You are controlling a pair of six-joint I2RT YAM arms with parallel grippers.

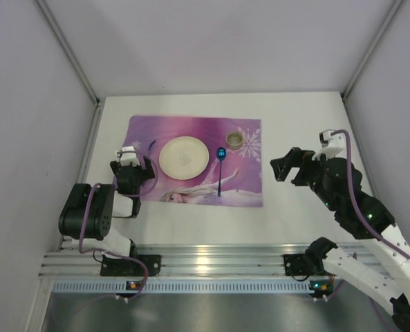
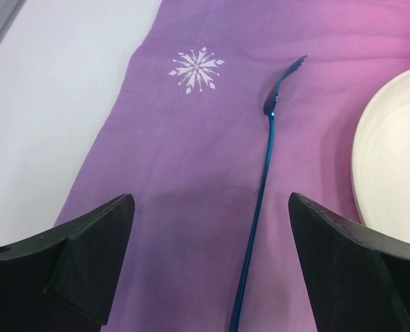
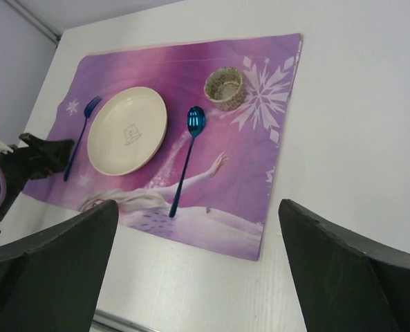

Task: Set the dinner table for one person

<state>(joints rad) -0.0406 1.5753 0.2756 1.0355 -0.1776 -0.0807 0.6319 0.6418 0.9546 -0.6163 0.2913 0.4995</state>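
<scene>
Okay, left gripper (image 2: pixel 210 207) jaws wide, empty, hovering over blue fork (image 2: pixel 267 145), right gripper (image 3: pixel 198 211) wide too, empty, I see white dinner table (image 1: pixel 301 124) under both, purple placemat (image 1: pixel 246 187) mid-table, plate (image 1: pixel 183 156) right of fork, blue spoon (image 1: pixel 220 166) beside plate, small cup (image 1: pixel 234 140) beyond spoon

In the left wrist view the plate (image 2: pixel 398 152) is cut off at the right edge and the fork (image 2: pixel 263 180) runs off the bottom. The plate's drawing (image 3: pixel 130 131) is too small to tell.
</scene>
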